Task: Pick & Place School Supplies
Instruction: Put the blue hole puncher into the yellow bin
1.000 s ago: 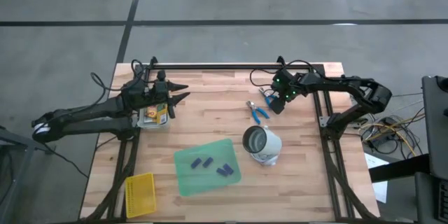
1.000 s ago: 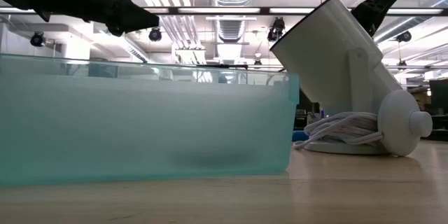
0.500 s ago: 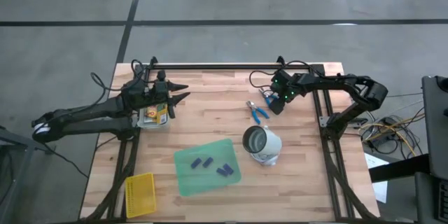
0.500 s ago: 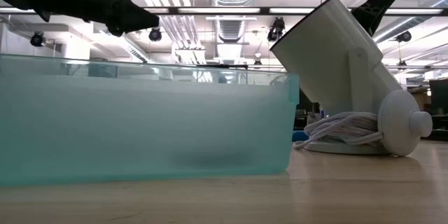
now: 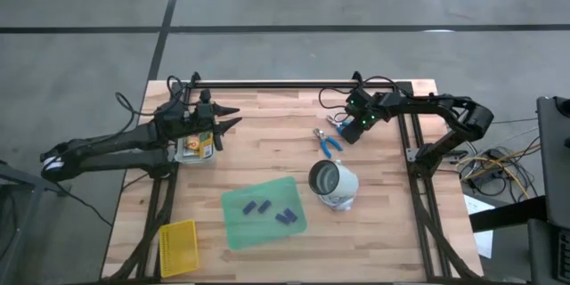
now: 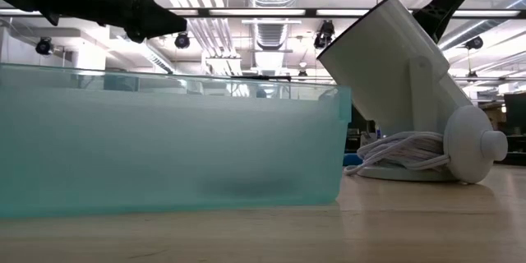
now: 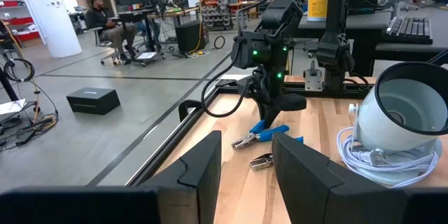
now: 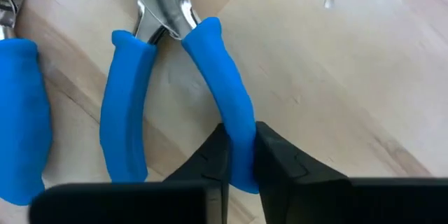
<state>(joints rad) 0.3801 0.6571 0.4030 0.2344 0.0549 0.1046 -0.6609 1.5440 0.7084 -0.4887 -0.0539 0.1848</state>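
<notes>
R gripper (image 8: 238, 157) fingers pinch one blue tool (image 8: 175, 77) handle, on table

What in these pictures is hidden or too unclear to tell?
- Crayon box, high view: the left end effector covers part of it.
- Purple-blue pieces, high view: too small to identify; low view: the frosted green wall hides them.
- Blue-handled tool, right wrist view: its metal tip is cut off by the edge; the right end effector grips one handle.
</notes>
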